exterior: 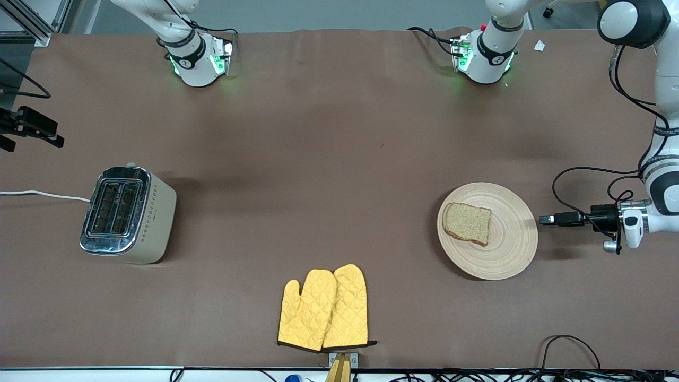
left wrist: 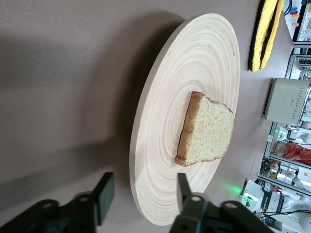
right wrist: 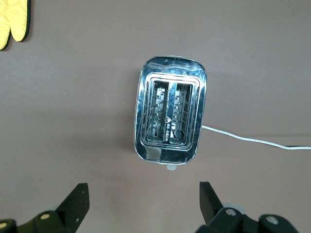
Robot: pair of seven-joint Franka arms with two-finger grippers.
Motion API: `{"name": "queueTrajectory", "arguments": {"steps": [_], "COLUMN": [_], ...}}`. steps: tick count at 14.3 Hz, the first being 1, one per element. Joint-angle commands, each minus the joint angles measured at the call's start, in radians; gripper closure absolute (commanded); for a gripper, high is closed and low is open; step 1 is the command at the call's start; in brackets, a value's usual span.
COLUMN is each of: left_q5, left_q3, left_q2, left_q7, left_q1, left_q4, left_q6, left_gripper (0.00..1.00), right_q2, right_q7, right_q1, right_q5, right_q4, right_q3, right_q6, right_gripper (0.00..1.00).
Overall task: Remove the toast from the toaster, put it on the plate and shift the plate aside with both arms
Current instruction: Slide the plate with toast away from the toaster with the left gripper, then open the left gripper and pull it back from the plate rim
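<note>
The round pale wooden plate (exterior: 509, 249) lies toward the left arm's end of the table. The toast (exterior: 467, 223), a speckled slice with a darker crust, lies flat on it, off-centre toward the right arm's end. My left gripper (exterior: 546, 218) reaches in low and slanting down, right at the plate's rim. In the left wrist view the left gripper (left wrist: 144, 191) is open, one finger (left wrist: 104, 194) outside the plate (left wrist: 160, 145) and the other over its surface, a short way from the toast (left wrist: 206, 131). My right gripper (right wrist: 141, 204) hangs open and empty over the toaster (right wrist: 170, 116).
The chrome and cream toaster (exterior: 127, 215) stands toward the right arm's end, slots up, its white cord (exterior: 42, 194) trailing off the table's end. Two yellow quilted oven mitts (exterior: 323, 307) lie near the front edge at mid-table. Cables hang from the left arm.
</note>
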State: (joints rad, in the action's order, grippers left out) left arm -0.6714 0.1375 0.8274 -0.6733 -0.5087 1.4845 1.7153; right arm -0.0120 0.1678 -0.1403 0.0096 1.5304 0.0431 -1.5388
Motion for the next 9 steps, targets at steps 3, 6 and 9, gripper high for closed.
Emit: {"name": "queueTrajectory", "arguments": {"steps": [3,6,9], "left_q5": [0.134,0.24,0.335], "left_q3": [-0.013,-0.004,-0.003], "left_q2": [-0.016,-0.028,-0.08], "left_q7": [0.017,0.018,0.044], "left_q1": [-0.005,0.002,0.059], "left_q4": [-0.09,-0.167,-0.207], "left_q6": [-0.016,-0.017,-0.017], "left_gripper": [0.0,0.0,0.0], "right_q2": [0.018,0.02,0.02], "right_q7": [-0.01,-0.01,-0.01], "right_q1": [-0.018,-0.018,-0.018], "right_q5": [-0.017,-0.017,-0.017], "right_q4": [0.011,0.013,0.013], "right_q3": [0.017,0.017,0.017], "right_q6": [0.005,0.006,0.006], "right_gripper": [0.0,0.0,0.0]}}
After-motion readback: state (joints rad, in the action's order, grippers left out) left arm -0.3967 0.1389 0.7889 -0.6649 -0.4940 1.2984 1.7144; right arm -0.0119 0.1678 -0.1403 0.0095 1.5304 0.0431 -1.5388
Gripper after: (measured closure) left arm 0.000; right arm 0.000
